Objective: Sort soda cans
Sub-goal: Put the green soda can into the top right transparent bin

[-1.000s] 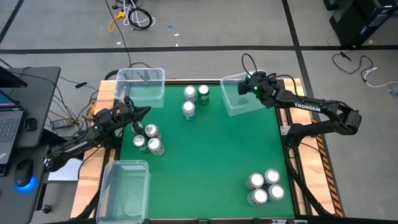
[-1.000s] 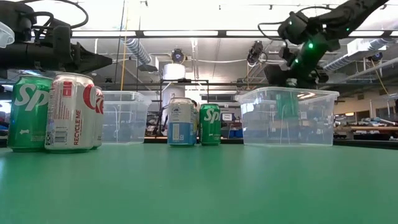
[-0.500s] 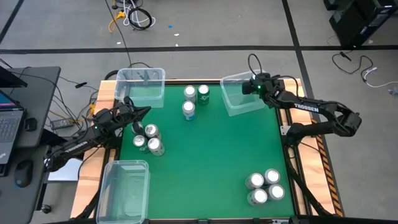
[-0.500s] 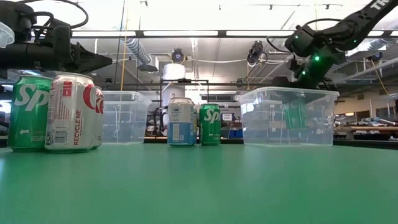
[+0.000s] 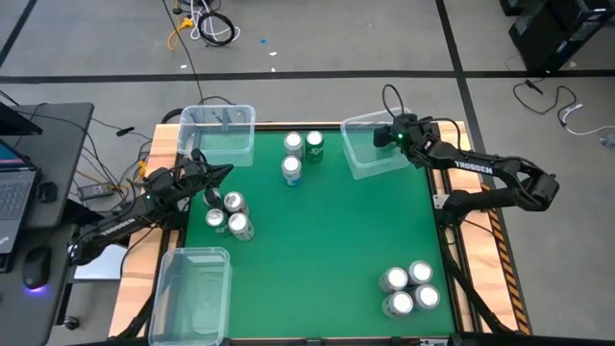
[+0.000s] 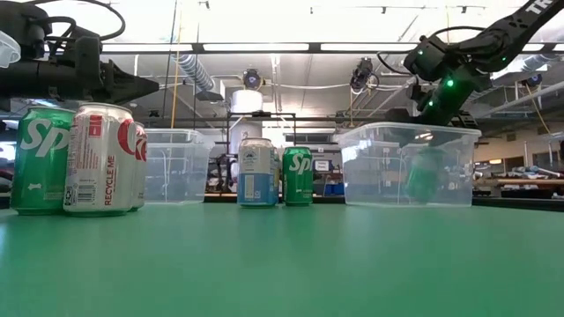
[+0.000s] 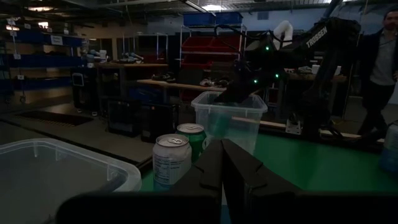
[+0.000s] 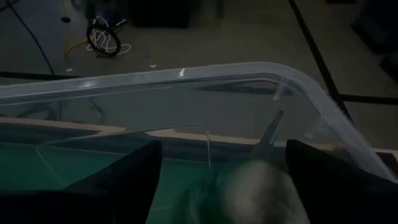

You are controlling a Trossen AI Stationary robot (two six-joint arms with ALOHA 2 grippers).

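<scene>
Right claw (image 5: 384, 135) spread over clear plastic bin (image 5: 357, 165) | green aluminium soda can (image 6: 424, 174) tilted inside | risk: bounces, topples against wall | left claw (image 5: 223, 171) closed, waiting beside tabletop cans

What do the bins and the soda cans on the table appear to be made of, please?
The bins, such as the one under the right gripper, look like clear, glossy plastic: the room behind shows through their walls. The soda cans look like thin printed metal, probably aluminium: shiny silver tops and smooth green or white sides.
</scene>
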